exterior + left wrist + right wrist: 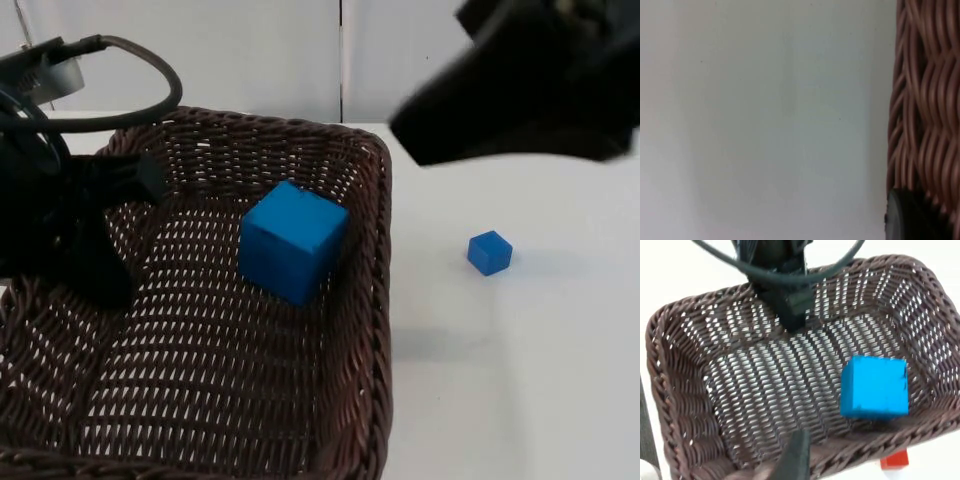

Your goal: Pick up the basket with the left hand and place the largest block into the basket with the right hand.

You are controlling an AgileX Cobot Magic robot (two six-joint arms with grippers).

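White table [520, 380] — left end effector [125, 180] clamps basket [375, 300]; right's grip unclear.

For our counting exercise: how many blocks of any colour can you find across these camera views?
3. The large blue block lies inside the basket. The small blue block sits on the table. A red block peeks out beside the basket's rim, partly hidden; others may be hidden.
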